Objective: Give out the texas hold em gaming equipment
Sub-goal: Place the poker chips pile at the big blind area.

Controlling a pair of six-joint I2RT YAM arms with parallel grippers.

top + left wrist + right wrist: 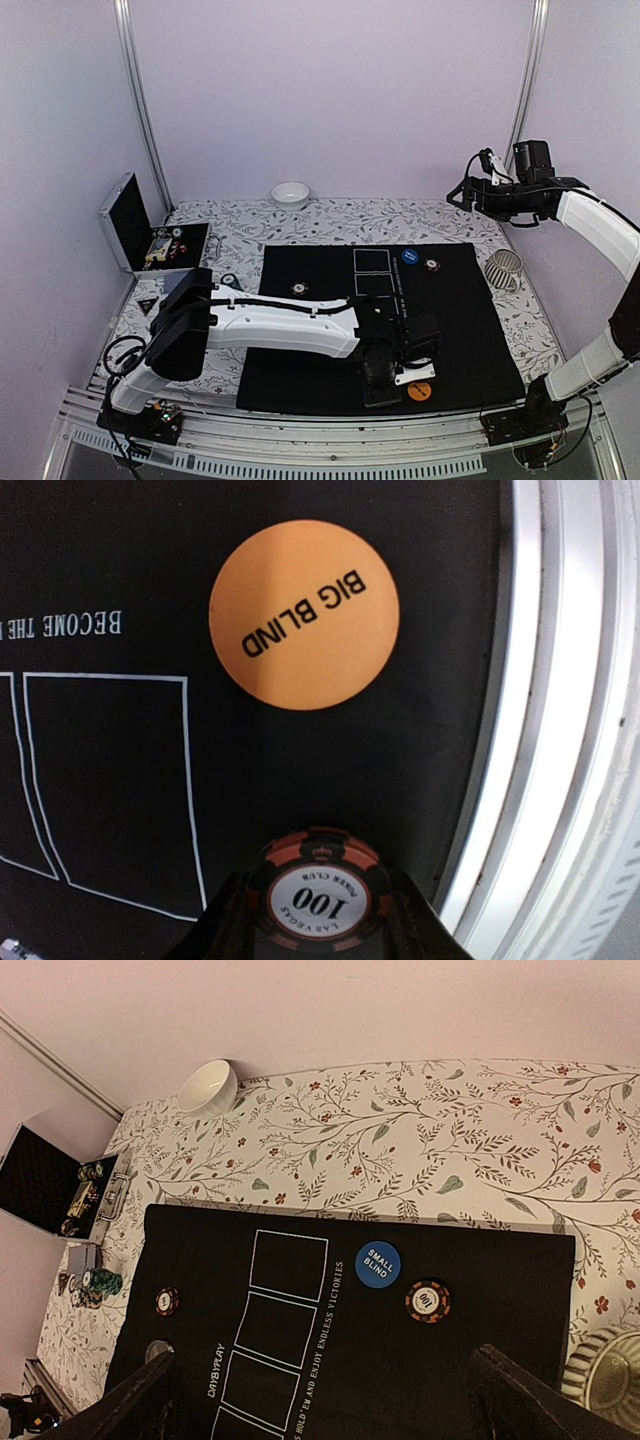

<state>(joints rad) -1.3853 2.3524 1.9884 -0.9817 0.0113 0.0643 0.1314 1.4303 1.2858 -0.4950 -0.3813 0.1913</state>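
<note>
Top view first. Spotting the left gripper (385, 383) down low over the near edge of the black mat (300, 340), just beside the orange BIG BLIND disc (420, 391). Can't read the jaws from up here, too much arm in the way. Right gripper (476, 190) parked high off the far right corner. Further up the mat: blue SMALL BLIND disc (409, 257) with a second chip (432, 265) just beside it, plus a lone chip (299, 288) over on the left part. Open case (150, 245) far left, white bowl (290, 194) at the back.

Left wrist view. Jaws clamped on a red-and-black chip (320, 895), pinched across its striped edge, face up, close to the rail (560, 720). Can't tell whether touching the mat or just above it. Orange disc flat on the mat ahead, apart from the chip.

Right wrist view. Fingers (150, 1400) spread wide, holding nothing, just looking down over the layout.

Handling-wise: guessing light, stiff and hard, with a slick rim, so liable to swivel or pop out of a two-point pinch. Best grabbed edge to edge, straight across the middle, like here. Probably not fragile, but could roll off if landed on edge.
</note>
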